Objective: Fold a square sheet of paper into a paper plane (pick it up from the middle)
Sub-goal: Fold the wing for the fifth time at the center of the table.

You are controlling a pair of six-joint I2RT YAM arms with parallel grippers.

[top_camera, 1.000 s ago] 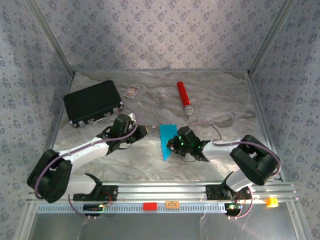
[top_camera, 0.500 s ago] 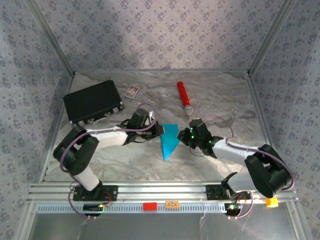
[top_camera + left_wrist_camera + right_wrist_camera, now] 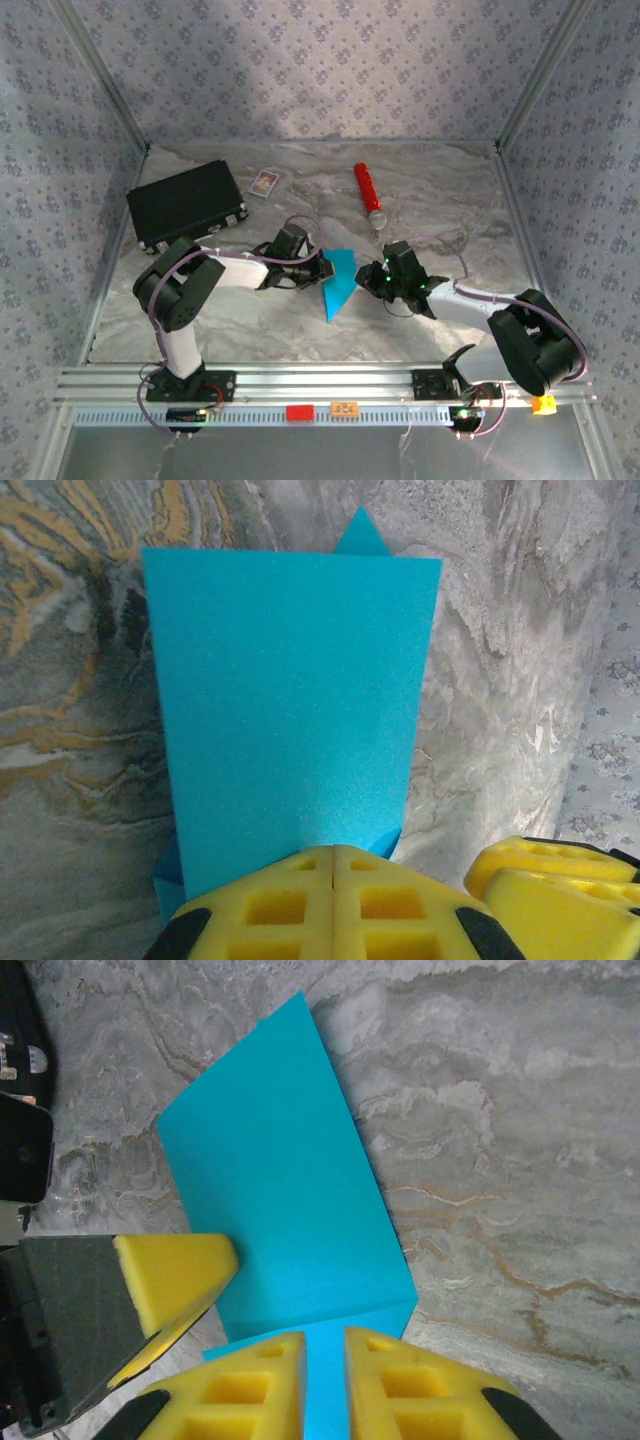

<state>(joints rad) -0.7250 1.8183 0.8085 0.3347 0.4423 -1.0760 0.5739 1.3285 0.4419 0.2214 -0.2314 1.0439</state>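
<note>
1. Reaching in from its own side, the left gripper [image 3: 318,268] has swung from well apart to the left edge of the square sheet of paper [image 3: 340,278]. A sec ago it sat clear of the sheet.
2. Left jaws are now shut, pads flush together, tip on the sheet's edge. Can't tell whether they pinch a layer or just press down.
3. The right gripper [image 3: 325,1350] has slid off to the sheet's right edge; a sec ago it overlapped the blue more. Its jaws stand narrow, w/ a slim gap and blue showing thru. My read: letting go, not clamped.
4. The sheet has barely shifted. It lies mid-table [image 3: 440,200] between the two grippers, already part-folded: tapered, point toward the arm bases, upper flap flat over a lower layer.
5. Meaning, as a guess: a hand-over of the hold. Left pins the sheet and right frees up for the next fold or crease. It's no dart yet, so prob. several folds are left.
6. Risk: if the left only rests on it, the sheet could skid as the right pulls away.
</note>
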